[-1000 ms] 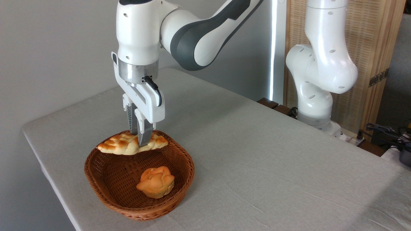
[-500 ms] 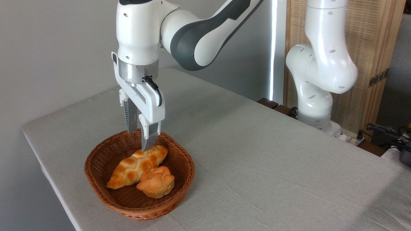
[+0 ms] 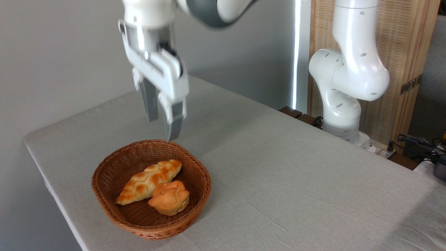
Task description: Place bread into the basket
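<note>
While the bread (image 3: 149,181) lies in the basket (image 3: 104,195) | hand (image 3: 162,129) above it | fingers spread, empty

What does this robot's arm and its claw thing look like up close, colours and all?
The arm is made of glossy white rounded segments with small dark holes, and a dark grey panel shows on the upper link. A silver metal ring sits above the gripper, which has a white boxy body with a black cable looping at its side. Its two fingers are flat, grey and ribbed, tapering to narrow tips.
</note>
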Robot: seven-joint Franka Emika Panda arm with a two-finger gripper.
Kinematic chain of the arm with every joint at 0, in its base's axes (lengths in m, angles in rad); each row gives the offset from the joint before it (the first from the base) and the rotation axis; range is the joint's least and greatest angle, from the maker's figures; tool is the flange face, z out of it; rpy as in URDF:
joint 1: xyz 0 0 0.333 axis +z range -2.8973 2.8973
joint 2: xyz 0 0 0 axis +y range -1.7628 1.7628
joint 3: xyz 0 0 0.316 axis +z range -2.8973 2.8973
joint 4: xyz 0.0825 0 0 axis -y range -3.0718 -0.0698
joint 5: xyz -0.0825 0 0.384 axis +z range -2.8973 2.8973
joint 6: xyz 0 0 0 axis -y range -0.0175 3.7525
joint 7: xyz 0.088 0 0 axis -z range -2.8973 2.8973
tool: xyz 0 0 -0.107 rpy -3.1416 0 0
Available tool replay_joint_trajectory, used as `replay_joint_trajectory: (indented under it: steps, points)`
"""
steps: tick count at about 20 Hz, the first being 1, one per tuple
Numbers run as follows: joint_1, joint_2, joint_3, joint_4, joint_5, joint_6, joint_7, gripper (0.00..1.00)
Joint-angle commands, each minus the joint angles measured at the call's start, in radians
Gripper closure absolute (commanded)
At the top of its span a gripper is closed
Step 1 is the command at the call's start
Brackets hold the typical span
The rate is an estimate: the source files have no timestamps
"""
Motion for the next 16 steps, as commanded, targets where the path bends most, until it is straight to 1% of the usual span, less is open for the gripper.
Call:
replay_joint_trajectory:
  steps: [1,2,3,4,8,11,16]
  points:
    - [0.042,0.020,-0.028,0.121,0.109,-0.165,-0.030,0.00]
    - [0.049,0.020,-0.042,0.122,0.158,-0.164,-0.030,0.00]
    - [0.063,0.023,-0.051,0.124,0.191,-0.164,-0.032,0.00]
    - [0.074,0.025,-0.056,0.126,0.194,-0.162,-0.033,0.00]
    - [0.082,0.025,-0.056,0.141,0.180,-0.170,-0.032,0.00]
    - [0.082,0.025,-0.054,0.141,0.157,-0.184,-0.033,0.00]
    - [0.083,0.025,-0.048,0.141,0.157,-0.182,-0.030,0.00]
